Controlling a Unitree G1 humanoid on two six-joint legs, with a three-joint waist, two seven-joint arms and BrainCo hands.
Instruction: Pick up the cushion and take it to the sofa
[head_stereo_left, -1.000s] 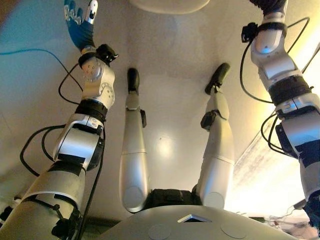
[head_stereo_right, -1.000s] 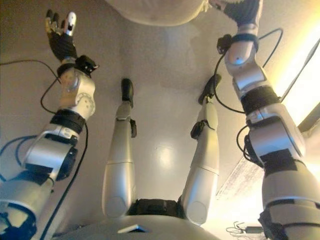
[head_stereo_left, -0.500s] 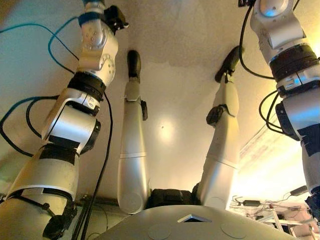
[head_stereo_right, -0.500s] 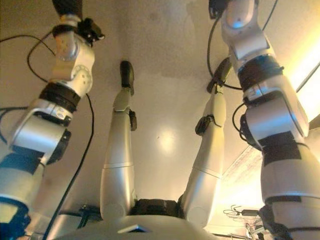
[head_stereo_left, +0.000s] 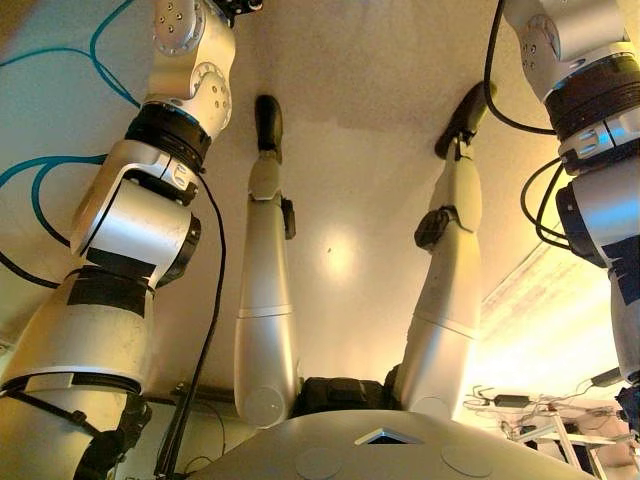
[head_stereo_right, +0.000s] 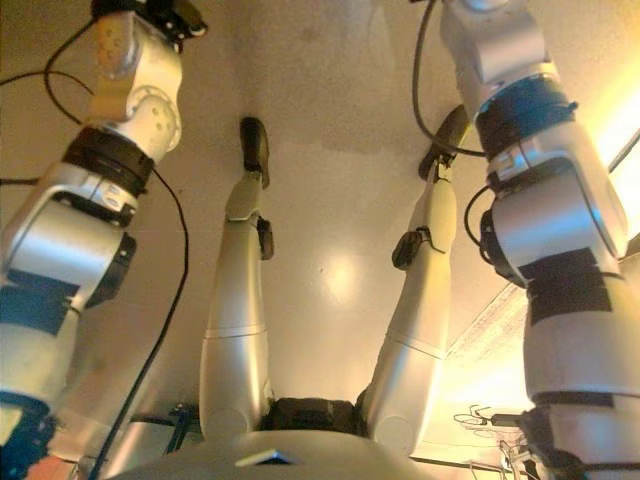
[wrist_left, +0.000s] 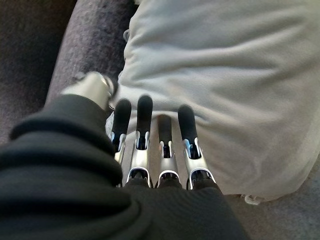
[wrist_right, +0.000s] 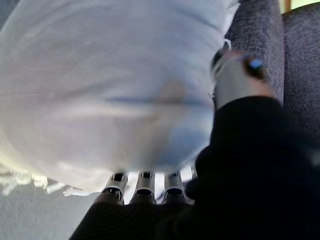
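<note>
Since a second ago both arms went further forward: the hands, which were in the head views then (left one with fingers spread, right one at the pale cushion's edge), were out of the top of both eye views; only the arms showed there.

Left wrist view: left hand (wrist_left: 150, 165) had its fingers (wrist_left: 145, 115) straight, in a row, dark tips lying flat against the white cushion (wrist_left: 225, 85). Thumb (wrist_left: 92, 90) sat apart at the cushion's corner, next to the dark grey sofa upholstery (wrist_left: 75, 45). Nothing curled round the fabric yet, but the hand was half closed and still closing.

Right wrist view: right hand (wrist_right: 142, 187) was under the cushion (wrist_right: 100, 95). Only the finger bases showed; the rest ran out of sight beneath the cloth, so can't tell how far they were bent. Thumb (wrist_right: 235, 75) lay at the cushion's side, blurred.

Cushion sat between the two hands, one on each side. Fringe (wrist_right: 20, 180) hung along one edge. Dark sofa fabric (wrist_right: 280, 60) was just beside it in both wrist views; grey floor (wrist_right: 30, 215) lay below in the right one.
</note>
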